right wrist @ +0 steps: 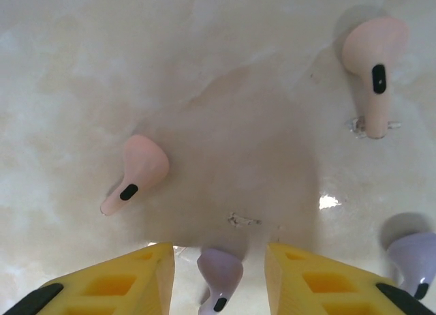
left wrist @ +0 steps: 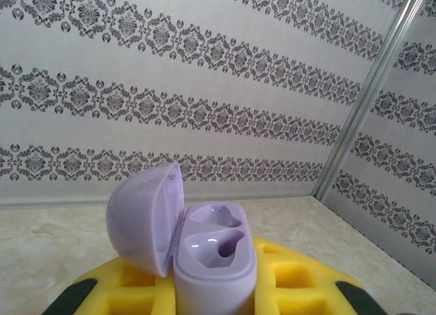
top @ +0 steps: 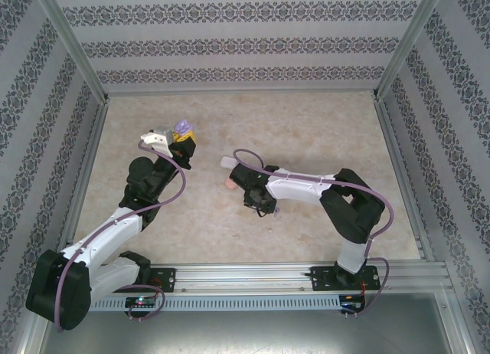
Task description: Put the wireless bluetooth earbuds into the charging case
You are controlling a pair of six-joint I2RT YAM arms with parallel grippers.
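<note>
My left pincer (left wrist: 214,294) clamped on purple charging case (left wrist: 216,257), lid (left wrist: 145,216) hinged open to left. My right pincer (right wrist: 218,255) open low over worktop (right wrist: 238,90), yellow fingers (right wrist: 129,284) either side of purple earbud (right wrist: 219,279), gaps both sides. I see second purple earbud (right wrist: 412,257) just right; near pink earbud (right wrist: 139,168) ahead-left, far pink earbud (right wrist: 373,59) ahead-right.

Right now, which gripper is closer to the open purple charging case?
Left. The left gripper is shut on the charging case, gripping its base. The right gripper is well off to the right, open, straddling a purple earbud on the table.
</note>
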